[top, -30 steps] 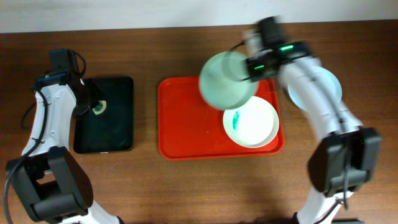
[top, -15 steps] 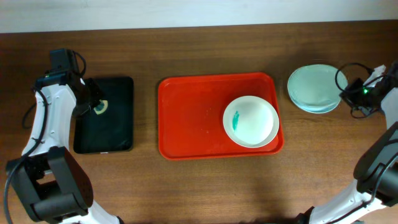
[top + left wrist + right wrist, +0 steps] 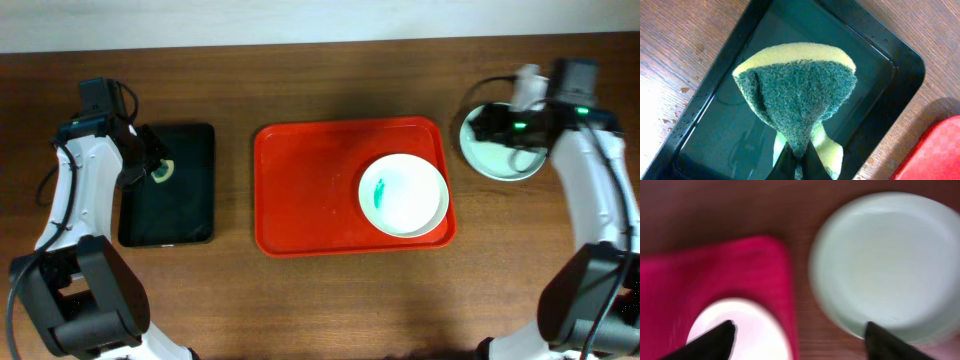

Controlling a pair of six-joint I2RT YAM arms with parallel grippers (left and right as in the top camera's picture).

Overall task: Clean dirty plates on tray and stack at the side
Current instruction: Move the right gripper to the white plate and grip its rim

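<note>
**One smeared plate waits on the tray**

A brown wooden surface [image 3: 300, 300] fills the overhead view, with a pale wall [image 3: 200, 20] along the far edge. The orange-red tray [image 3: 300, 200] lies in the middle. Toward its 4 o'clock corner sits the white plate [image 3: 403, 195], which has a teal smear [image 3: 379, 192] at 9 o'clock of its centre. Off the tray, at about 2 o'clock, is the side stack [image 3: 500, 155] with a pale mint plate on top.

The right claw [image 3: 800, 340] hangs over this stack, its fingers spread wide and holding nothing. The left claw [image 3: 795, 162] is closed on a green-and-yellow sponge [image 3: 800, 95], above the black tray [image 3: 715, 125] at 9 o'clock.

I judge the white plate is the next to clean. The right claw should take its rim at 3 o'clock, away from the smear, and grip firmly, because a shallow rim slips easily. The sponge should then pass flat over the smear, with the plate kept low above the tray.
</note>
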